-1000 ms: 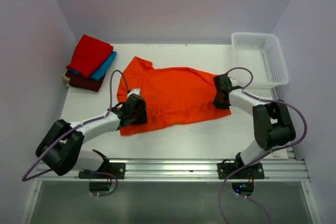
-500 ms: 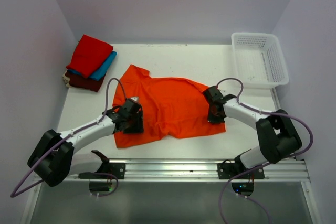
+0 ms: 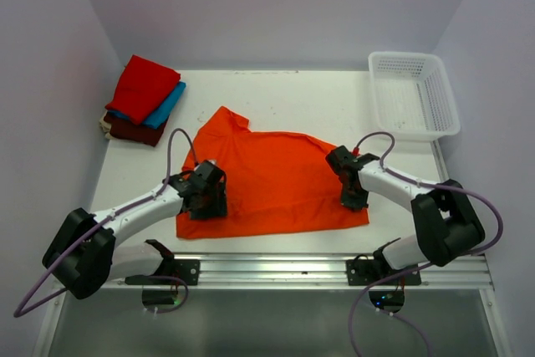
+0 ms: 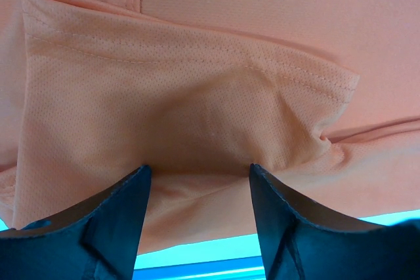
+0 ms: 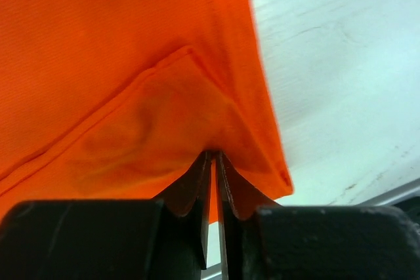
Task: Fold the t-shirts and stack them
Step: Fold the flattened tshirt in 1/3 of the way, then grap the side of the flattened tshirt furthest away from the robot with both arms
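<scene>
- A robotics lab test cell.
- Plain pale walls [image 3: 276, 6] box in a white desk [image 3: 292, 94] on three sides.
- A left arm [image 3: 134, 211] and a right arm [image 3: 397, 183] are bolted to an aluminium rail [image 3: 276, 269] at its near edge, purple cables [image 3: 170, 152] trailing.
- A white mesh basket [image 3: 414, 94] stands at the far right corner.

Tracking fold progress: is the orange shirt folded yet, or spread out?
Spread out. The orange shirt lies open and nearly flat across the table, unlike the folded pile at far left; only its near side is turned over.
</scene>
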